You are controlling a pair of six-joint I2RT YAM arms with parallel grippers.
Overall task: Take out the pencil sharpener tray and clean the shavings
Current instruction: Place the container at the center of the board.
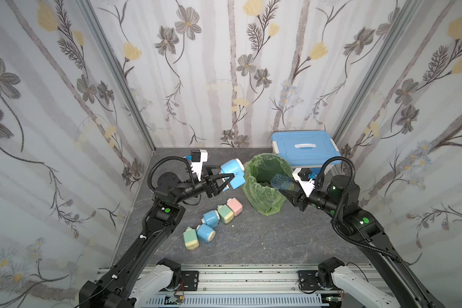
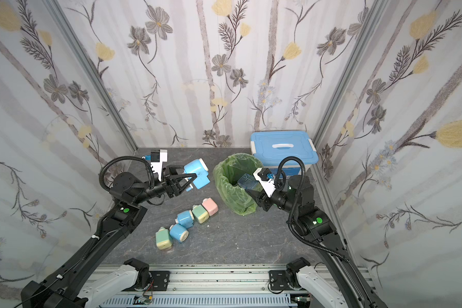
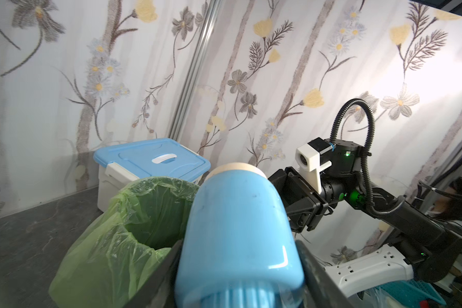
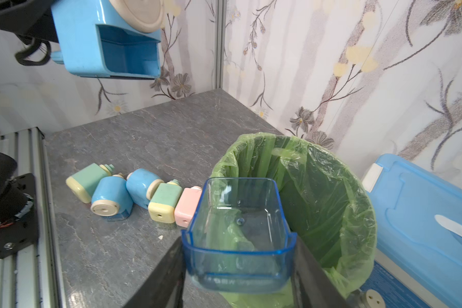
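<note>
The left fingers [image 1: 222, 176] clamp a blue sharpener [image 1: 232, 173] in the air just beside the bin's [image 1: 264, 205] rim. The right fingers [image 4: 168, 277] grip the tray [image 4: 238, 240] over the opposite rim. A shavings fleck [image 4: 160, 236] lies on the table [image 1: 278, 240] by five loose sharpeners [image 1: 211, 218], with bare table between bin and rail [image 1: 238, 274].

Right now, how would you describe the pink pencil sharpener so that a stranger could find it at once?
Find the bin lined with a green bag near the middle of the grey table. Beside it, five small sharpeners lie in a bent row. The pink sharpener is the end one nearest the bin, and the only pink one; the others are green or blue.
</note>
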